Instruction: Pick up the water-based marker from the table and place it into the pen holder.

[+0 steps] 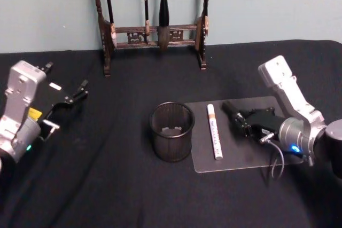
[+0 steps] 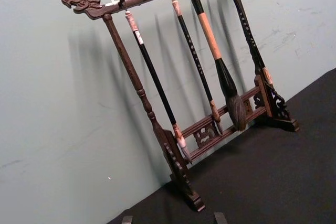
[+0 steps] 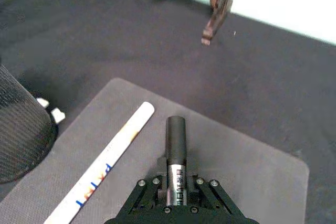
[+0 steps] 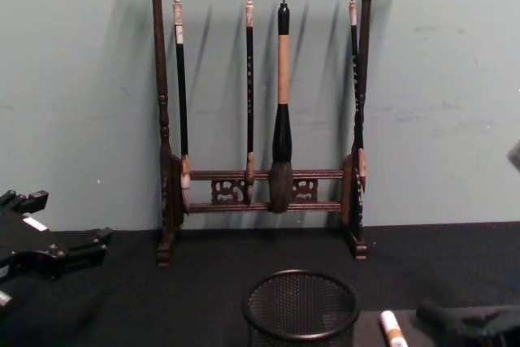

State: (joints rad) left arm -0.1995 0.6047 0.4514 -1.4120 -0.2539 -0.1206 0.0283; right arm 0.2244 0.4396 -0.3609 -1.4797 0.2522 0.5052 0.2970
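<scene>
Though low, right hand (image 1: pixel 242 120) around marker (image 3: pixel 176 136)

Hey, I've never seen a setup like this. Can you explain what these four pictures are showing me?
It's a two-armed robot at a black table. One picture looks down from its head, one forward from its chest, one from each wrist. The left gripper hangs open at the left. The right gripper is clamped on a black marker over a grey mat. A white marker lies on that mat, beside a mesh pen holder. A wooden brush rack stands at the back.
</scene>
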